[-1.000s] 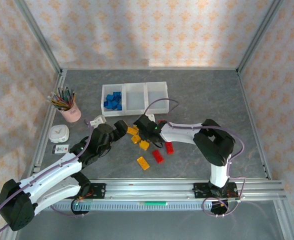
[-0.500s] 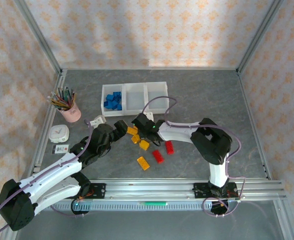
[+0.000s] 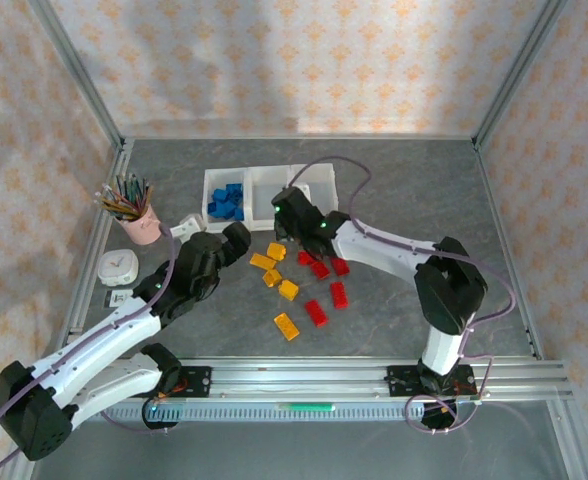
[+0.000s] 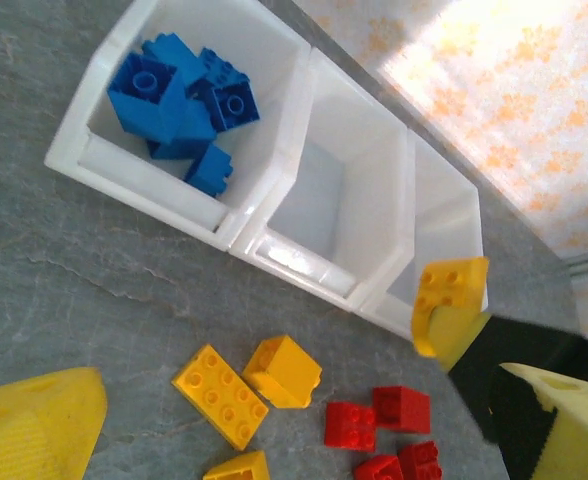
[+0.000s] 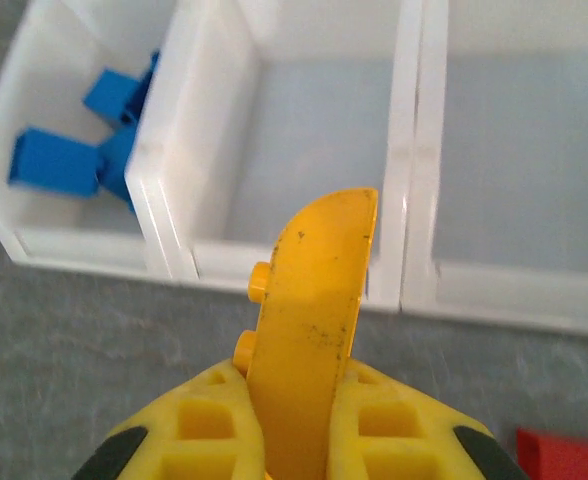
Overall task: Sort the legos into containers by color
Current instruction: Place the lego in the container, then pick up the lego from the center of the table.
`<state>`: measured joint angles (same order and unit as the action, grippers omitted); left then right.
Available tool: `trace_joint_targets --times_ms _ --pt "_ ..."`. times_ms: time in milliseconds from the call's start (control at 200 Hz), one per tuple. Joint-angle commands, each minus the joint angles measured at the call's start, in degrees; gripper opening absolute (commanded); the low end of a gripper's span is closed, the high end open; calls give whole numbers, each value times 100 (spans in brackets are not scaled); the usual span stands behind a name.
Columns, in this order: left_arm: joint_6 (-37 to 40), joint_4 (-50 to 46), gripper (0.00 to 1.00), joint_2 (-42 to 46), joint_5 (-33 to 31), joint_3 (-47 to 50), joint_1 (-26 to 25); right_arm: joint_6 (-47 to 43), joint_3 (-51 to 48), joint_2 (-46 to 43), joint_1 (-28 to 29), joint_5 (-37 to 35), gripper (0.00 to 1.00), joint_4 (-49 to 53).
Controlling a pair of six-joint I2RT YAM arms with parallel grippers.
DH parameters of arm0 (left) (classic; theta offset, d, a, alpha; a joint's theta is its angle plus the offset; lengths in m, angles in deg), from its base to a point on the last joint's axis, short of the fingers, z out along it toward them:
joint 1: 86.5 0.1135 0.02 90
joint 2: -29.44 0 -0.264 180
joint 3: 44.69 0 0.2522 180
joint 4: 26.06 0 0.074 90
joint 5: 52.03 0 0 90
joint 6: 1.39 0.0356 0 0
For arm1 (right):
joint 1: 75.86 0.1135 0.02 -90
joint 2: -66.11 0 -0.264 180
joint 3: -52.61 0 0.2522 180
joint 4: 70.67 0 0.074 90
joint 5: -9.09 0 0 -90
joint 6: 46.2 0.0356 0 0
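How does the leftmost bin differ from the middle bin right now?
Contents: the leftmost bin holds a pile of blue bricks; the middle bin holds nothing.
Approach: the right pincer, shut on a yellow brick, hangs in front of the middle bin's near wall, off to the side of the leftmost bin.
Both are white, open-topped, rectangular and joined in one row.

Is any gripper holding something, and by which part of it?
The right gripper holds a yellow brick, pinched by one end, studs facing sideways. The left gripper holds nothing.
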<state>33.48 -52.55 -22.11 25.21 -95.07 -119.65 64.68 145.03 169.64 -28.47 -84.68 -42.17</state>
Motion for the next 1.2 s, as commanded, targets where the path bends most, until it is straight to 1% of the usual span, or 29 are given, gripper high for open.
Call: trace_joint_targets --times_ms 0,115,230,285,355,410,445,506,571,646,851,1001,1121,1196 --pt "209 -227 99 -55 -142 -202 200 -334 514 545 -138 176 13 -124" --pt "304 -165 99 -22 -109 -164 361 -489 1023 1065 -220 266 13 -130" --pt "419 -139 99 -28 25 -150 496 -541 1410 1424 -306 253 17 -69" --pt "463 -184 99 -48 25 -161 510 -594 1511 1499 -336 263 25 -34" --pt "509 -209 99 -57 36 -182 505 -668 1524 1427 -345 237 29 -26" --pt "542 -219 99 -68 58 -186 504 -713 1442 1297 -345 228 39 -36" --pt "575 -228 99 -95 83 -186 507 -732 1354 1179 -350 236 42 -61" --pt "617 -280 99 -156 93 -235 511 -740 1130 961 -346 213 43 -96" --pt "693 -305 99 -257 212 -282 494 -744 782 633 -352 184 46 -240" --pt "782 -384 99 -420 303 -387 463 -712 448 290 -378 268 48 -268" --pt "977 -367 99 -1085 316 -670 -105 -451 -811 -924 -406 451 54 -384" --pt "1082 -378 99 -1734 423 -831 -337 -356 -1643 -1712 -494 630 60 -247" --pt "1242 -379 98 -2242 553 -1026 -458 -253 -2300 -2255 -564 923 65 -242" --pt "1378 -358 98 -2594 612 -1206 -515 -161 -2732 -2548 -599 1231 69 -408"
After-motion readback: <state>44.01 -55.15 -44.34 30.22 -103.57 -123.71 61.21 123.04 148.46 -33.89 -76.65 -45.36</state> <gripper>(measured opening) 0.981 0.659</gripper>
